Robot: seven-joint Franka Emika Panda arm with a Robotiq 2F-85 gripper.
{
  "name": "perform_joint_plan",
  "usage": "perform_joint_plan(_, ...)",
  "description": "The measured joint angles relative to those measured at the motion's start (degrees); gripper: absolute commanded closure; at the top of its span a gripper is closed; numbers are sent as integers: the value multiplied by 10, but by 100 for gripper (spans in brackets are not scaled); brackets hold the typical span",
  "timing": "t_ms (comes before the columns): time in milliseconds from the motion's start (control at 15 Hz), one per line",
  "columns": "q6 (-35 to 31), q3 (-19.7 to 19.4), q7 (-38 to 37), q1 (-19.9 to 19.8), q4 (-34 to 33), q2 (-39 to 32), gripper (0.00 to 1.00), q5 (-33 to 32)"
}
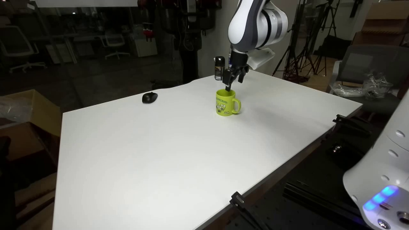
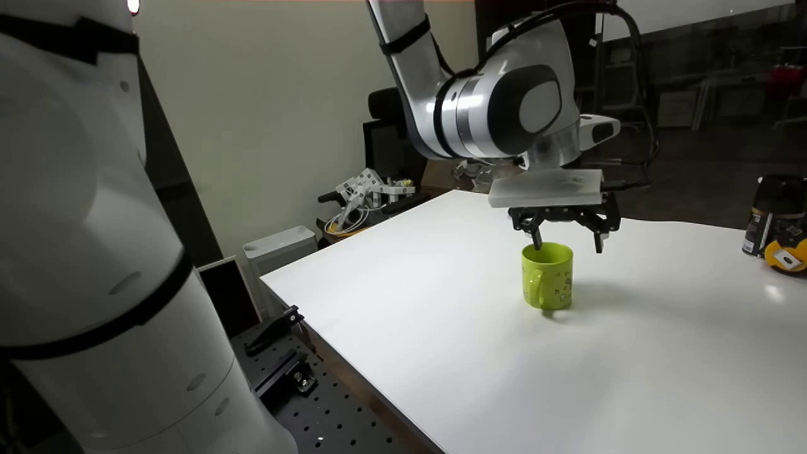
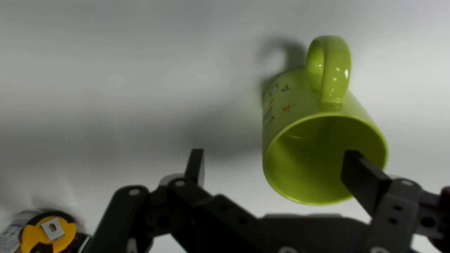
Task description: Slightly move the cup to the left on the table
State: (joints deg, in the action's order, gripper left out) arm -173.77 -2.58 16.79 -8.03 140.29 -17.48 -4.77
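The cup (image 1: 225, 103) is a yellow-green mug with a side handle. It stands upright on the white table (image 1: 143, 153). It also shows in an exterior view (image 2: 548, 287) and in the wrist view (image 3: 295, 96), where its handle points up in the picture. My gripper (image 2: 568, 248) is open and holds nothing. In the wrist view the gripper's (image 3: 274, 152) right finger overlaps the cup's opening, and its left finger is outside the cup over the table. One fingertip is at rim height; I cannot tell whether it dips inside.
A black mouse-like object (image 1: 149, 97) lies near the table's far edge. A dark bottle (image 1: 219, 68) stands behind the cup. A yellow and black tape measure (image 2: 788, 255) sits beside the bottle (image 2: 769, 217). Black clamps (image 1: 238, 199) grip the table's edge on the robot's side.
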Motion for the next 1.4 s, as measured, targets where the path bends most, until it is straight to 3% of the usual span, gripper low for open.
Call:
perform_joint_plan(733,-41,75,-26,-38,-59,-84,0,52)
perform_joint_plan(1400,-40,96,-38,-75,-76,-109,0,66)
